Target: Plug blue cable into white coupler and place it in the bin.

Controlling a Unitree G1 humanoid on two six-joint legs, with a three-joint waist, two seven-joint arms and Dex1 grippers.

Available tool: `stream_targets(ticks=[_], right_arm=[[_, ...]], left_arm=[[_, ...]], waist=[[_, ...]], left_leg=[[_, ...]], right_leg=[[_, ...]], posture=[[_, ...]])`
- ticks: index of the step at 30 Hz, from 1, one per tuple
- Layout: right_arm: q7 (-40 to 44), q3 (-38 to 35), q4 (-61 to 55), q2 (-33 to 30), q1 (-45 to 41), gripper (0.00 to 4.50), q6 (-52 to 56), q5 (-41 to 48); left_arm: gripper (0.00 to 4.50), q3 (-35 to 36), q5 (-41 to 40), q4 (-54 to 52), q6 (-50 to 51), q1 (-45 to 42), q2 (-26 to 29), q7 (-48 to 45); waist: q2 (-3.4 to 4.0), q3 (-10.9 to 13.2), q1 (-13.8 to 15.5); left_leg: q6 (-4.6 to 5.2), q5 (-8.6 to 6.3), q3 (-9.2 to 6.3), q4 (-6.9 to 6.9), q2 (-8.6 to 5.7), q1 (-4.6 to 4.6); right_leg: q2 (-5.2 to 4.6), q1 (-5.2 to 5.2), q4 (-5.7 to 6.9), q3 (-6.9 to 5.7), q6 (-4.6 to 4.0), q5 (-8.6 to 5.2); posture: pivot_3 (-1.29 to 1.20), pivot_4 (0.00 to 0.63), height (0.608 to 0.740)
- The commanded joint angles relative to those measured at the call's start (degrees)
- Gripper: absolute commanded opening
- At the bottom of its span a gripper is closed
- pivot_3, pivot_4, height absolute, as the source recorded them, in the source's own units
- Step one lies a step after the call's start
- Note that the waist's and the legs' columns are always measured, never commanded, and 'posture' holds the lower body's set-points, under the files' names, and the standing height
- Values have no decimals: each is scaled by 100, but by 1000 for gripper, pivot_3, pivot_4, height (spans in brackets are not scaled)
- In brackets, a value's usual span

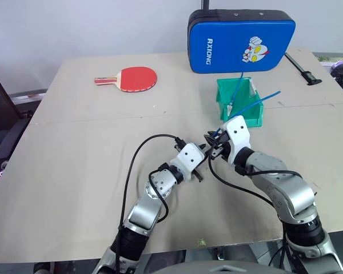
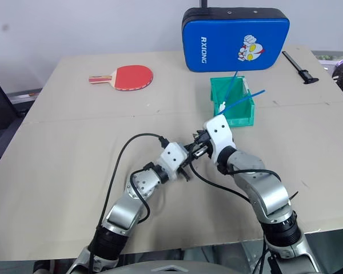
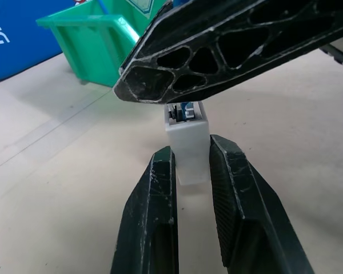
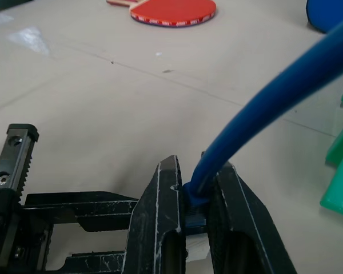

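Counting two cables (image 4: 257, 97), two couplers (image 3: 187, 149)

wall: plain white (image 1: 103, 23) | table: beige board top (image 1: 74, 171) | chair: dark, left edge (image 1: 3, 108)

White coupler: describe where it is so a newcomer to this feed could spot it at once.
Start at the green bin below the big blue padded case, then drop to where the two grippers meet above the table. The white coupler is the tiny boxy block pinched in the left gripper, the blue cable entering its socket.
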Motion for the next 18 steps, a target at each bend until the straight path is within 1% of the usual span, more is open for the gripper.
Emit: stream_targets(ticks=[1,4,10,15,18], right_arm=[[-69,208,235,134,68,0,525,-17],[-75,277,503,219,158,0,542,-88],[59,345,1231,298,220,0,243,-284],[340,530,1419,322,282,0,316,-243],[316,334,1394,453,284,0,92,-238]], left_arm=[[226,-15,-79,-375,-211,-132,-175,79],[226,14,-92,-341,-213,-141,-218,111],[226,77,-209,-241,-229,-178,-378,162],[226,159,-250,-236,-154,-229,-502,166],[226,173,-246,-222,-163,-199,-490,152]], waist=[[0,0,-2],[0,0,-2],[0,-2,-6],[-1,-6,-5],[-1,-7,-8]], left_leg=[[0,0,0,0,0,0],[0,0,1,0,-1,0],[0,0,1,0,0,2],[0,0,1,1,0,4],[0,0,0,1,0,5]], right_leg=[[0,0,0,-1,0,0],[0,0,-1,0,0,0],[0,-1,2,0,0,0],[0,2,5,0,0,0],[0,2,7,0,0,0]], posture=[[0,150,740],[0,150,740],[0,150,740],[0,150,740],[0,150,740]])
